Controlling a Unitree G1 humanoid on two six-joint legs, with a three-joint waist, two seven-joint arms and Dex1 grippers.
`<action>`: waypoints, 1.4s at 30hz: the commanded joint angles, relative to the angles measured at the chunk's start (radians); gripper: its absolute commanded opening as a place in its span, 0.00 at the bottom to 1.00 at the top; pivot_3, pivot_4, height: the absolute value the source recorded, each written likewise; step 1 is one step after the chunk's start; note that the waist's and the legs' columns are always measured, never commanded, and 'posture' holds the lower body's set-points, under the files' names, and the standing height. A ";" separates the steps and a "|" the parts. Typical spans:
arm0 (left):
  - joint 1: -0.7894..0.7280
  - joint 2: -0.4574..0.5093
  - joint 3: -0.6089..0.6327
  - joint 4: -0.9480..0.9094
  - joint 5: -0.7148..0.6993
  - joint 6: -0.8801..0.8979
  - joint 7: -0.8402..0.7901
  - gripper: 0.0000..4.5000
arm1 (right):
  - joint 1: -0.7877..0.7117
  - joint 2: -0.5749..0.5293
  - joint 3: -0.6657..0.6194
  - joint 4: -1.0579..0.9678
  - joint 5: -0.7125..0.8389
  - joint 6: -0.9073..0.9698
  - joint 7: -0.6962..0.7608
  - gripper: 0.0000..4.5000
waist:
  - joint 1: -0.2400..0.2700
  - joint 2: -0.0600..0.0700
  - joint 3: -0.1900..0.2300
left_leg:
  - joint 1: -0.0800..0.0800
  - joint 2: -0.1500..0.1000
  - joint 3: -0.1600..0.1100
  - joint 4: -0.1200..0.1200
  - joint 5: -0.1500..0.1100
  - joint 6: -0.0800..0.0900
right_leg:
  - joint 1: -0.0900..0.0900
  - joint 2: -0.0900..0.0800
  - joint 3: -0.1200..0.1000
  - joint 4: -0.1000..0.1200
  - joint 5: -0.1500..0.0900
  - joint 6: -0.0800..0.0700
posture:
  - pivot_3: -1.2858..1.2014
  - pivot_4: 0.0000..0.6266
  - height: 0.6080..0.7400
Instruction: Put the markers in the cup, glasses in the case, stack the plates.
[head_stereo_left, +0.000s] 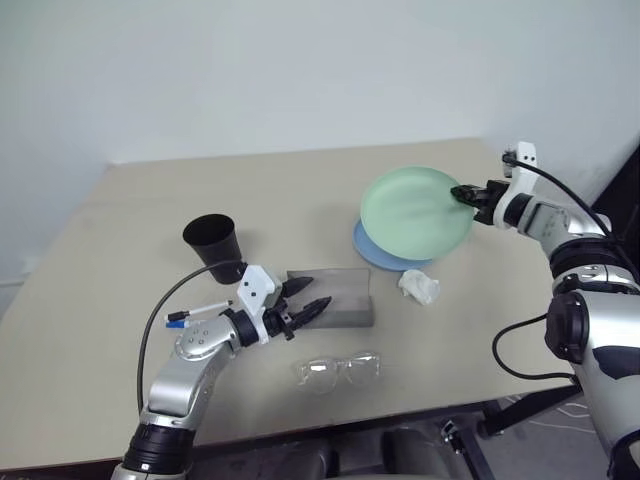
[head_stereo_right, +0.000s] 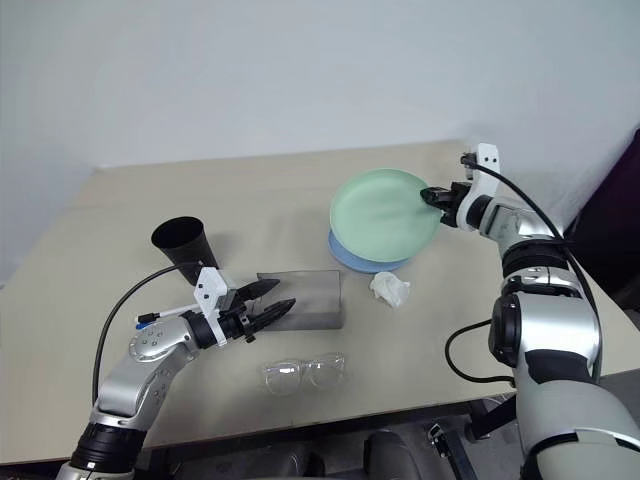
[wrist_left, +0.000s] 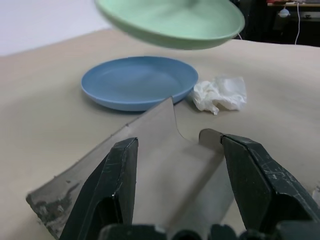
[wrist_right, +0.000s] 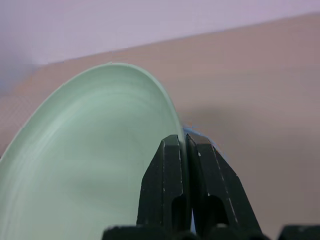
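A beige surface (head_stereo_left: 120, 300) stands against a plain pale wall, with the things spread across its middle.

Nearest lie the glasses (head_stereo_left: 337, 371), one pair, flat and just short of the left end effector (head_stereo_left: 306, 302), not yet cased. That end effector has its fingers apart and empty, pointing level over the near end of the single grey case (head_stereo_left: 345, 296), probably waiting there for the glasses step. One marker (head_stereo_left: 197, 314) with a blue cap lies beside the left wrist, partly hidden by it; a second marker I cannot make out. The one black cup (head_stereo_left: 214, 243) stands upright just beyond and to the left of that end effector, with no marker seen in it.

Farther off, a white paper wad (head_stereo_left: 418, 286) sits beyond the case's right end. Of the two plates, the blue plate (wrist_left: 140, 80) rests flat, while the green plate (head_stereo_left: 415, 212) hangs tilted above it, pinched at its rim by the right end effector (head_stereo_left: 467, 195), whose fingers are clamped together on the edge, likely so it can be lowered onto the blue one.
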 joint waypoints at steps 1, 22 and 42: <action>-0.016 -0.001 0.006 -0.019 0.002 -0.013 0.007 0.61 | -0.055 0.017 0.003 0.046 -0.039 -0.052 -0.097 0.01 | 0.000 0.000 0.000 | -0.001 0.000 0.000 0.000 0.000 0.000 | -0.001 0.000 0.000 0.000 0.000 0.000 | 0.52 0.00 1.00; -0.016 0.006 0.012 -0.022 0.003 -0.018 0.019 0.61 | -0.016 -0.001 0.028 0.063 -0.119 -0.201 0.033 0.77 | -0.001 0.002 -0.001 | -0.001 0.000 0.001 -0.001 0.003 -0.003 | -0.003 0.003 0.002 0.001 0.002 -0.003 | 0.52 0.00 1.00; -0.035 0.001 0.004 0.004 0.004 -0.029 0.001 0.61 | 0.301 -0.078 0.220 -0.358 -0.142 -0.115 0.550 0.77 | -0.001 0.003 -0.001 | 0.008 0.002 0.001 0.003 0.004 -0.004 | 0.007 0.003 0.001 0.002 0.003 -0.002 | 0.52 0.00 1.00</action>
